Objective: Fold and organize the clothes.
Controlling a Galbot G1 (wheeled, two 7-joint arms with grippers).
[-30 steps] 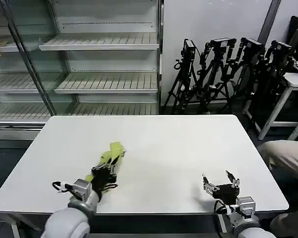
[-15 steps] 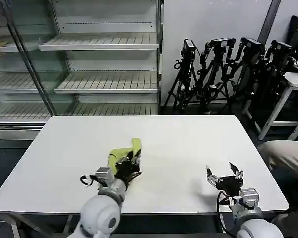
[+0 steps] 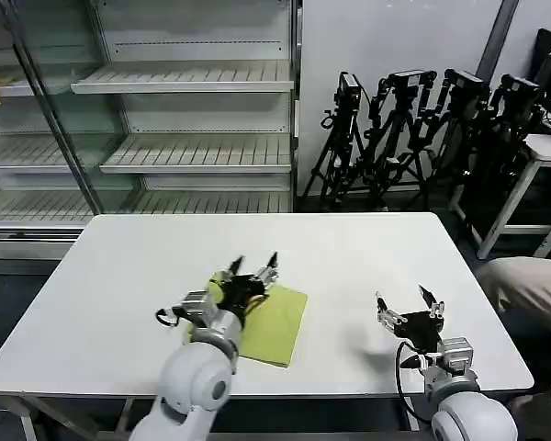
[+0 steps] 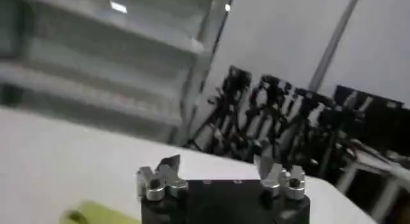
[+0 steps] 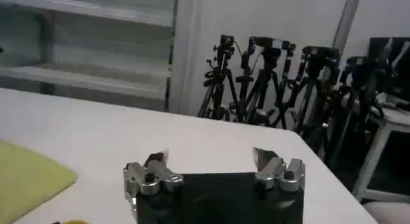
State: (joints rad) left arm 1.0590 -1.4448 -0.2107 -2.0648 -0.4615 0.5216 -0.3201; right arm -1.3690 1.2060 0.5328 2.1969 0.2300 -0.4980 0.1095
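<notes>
On the white tabletop (image 3: pixel 367 257) the folded T-shirt (image 3: pixel 275 323) lies flat under the spread-open, empty left hand (image 3: pixel 254 261), so it should probably lift straight off without snagging, while the right hand (image 3: pixel 406 299) waits, open too.

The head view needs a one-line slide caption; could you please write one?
Left gripper open above the folded yellow-green T-shirt on the white table; right gripper open and idle.
</notes>
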